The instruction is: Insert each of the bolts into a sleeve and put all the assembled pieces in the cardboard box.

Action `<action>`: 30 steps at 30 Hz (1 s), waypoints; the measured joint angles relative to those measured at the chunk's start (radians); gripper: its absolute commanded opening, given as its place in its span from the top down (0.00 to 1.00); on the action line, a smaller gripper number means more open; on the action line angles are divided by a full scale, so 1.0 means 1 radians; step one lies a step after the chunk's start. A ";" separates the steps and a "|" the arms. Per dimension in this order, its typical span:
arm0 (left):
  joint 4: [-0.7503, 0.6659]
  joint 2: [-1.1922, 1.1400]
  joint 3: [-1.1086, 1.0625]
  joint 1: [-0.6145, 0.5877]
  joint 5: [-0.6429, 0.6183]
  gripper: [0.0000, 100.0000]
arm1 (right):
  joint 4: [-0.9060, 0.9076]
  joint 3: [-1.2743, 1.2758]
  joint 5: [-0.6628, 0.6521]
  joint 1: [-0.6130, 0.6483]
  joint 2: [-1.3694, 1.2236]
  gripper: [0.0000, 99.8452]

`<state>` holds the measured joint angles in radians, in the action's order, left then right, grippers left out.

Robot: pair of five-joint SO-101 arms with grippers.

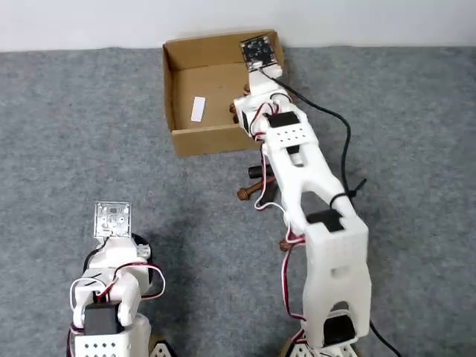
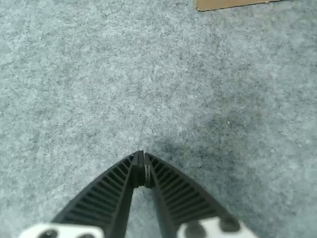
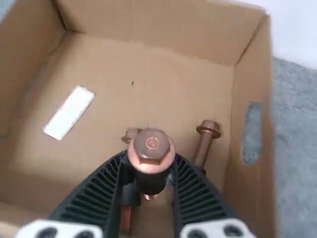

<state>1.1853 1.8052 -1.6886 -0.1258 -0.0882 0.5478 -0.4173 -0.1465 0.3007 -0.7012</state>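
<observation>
My right gripper [image 3: 148,166] is shut on a copper bolt [image 3: 150,148] whose shank sits in a dark sleeve, and holds it low inside the cardboard box [image 3: 148,74]. Two more copper-headed pieces lie on the box floor: one [image 3: 205,140] near the side wall, the other [image 3: 131,135] half hidden behind the held bolt. In the high view the right arm [image 1: 297,163] stretches into the box [image 1: 172,89]. My left gripper [image 2: 143,166] is shut and holds nothing, just above the grey mat, with its arm [image 1: 111,290] folded at the near left.
On the mat beside the right arm lie a dark sleeve [image 1: 255,172], a copper-headed bolt [image 1: 245,194] and another copper-headed piece [image 1: 286,244]. A white label [image 3: 69,112] is stuck to the box floor. A corner of the box [image 2: 233,4] lies far ahead of the left gripper.
</observation>
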 measured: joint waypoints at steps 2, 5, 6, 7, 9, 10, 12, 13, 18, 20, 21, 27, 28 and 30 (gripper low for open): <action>0.000 0.000 0.000 0.000 0.000 0.99 | 0.052 -0.074 -0.040 -0.003 -0.066 0.97; 0.000 0.000 0.000 0.000 0.000 0.99 | 0.135 -0.187 -0.072 -0.003 -0.135 0.89; 0.000 0.000 0.000 0.000 0.000 0.99 | 0.161 -0.221 -0.075 -0.003 -0.152 0.86; 0.000 0.000 0.000 0.000 0.000 0.99 | 0.193 -0.256 -0.075 -0.003 -0.169 0.85; 0.000 0.000 0.000 0.000 0.000 0.99 | 0.256 -0.313 -0.077 0.000 -0.193 0.85; 0.000 0.000 0.000 0.000 0.000 0.99 | 0.287 -0.338 -0.077 0.000 -0.201 0.85; 0.000 0.000 0.000 0.000 0.000 0.99 | 0.333 -0.379 -0.078 0.000 -0.212 0.88; 0.000 0.000 0.000 0.000 0.000 0.99 | 0.356 -0.397 -0.078 -0.002 -0.213 0.90; 0.000 0.000 0.000 0.000 0.000 0.99 | 0.480 -0.526 -0.078 0.000 -0.219 0.99; 0.000 0.000 0.000 0.000 0.000 0.99 | 0.563 -0.603 -0.078 0.000 -0.219 0.98; 0.000 0.000 0.000 0.000 0.000 0.99 | 0.612 -0.644 -0.078 0.000 -0.219 0.98; 0.000 0.000 0.000 0.000 0.000 0.99 | 0.921 -0.901 -0.080 0.000 -0.219 0.99; 0.000 0.000 0.000 0.000 0.000 0.99 | 0.973 -0.942 -0.080 0.000 -0.219 0.99; 0.000 0.000 0.000 0.000 0.000 0.99 | 1.079 -1.010 -0.075 0.000 -0.219 0.99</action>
<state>1.1853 1.8052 -1.6886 -0.1258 -0.0882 1.6264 -1.4270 -0.2217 0.3007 -0.9206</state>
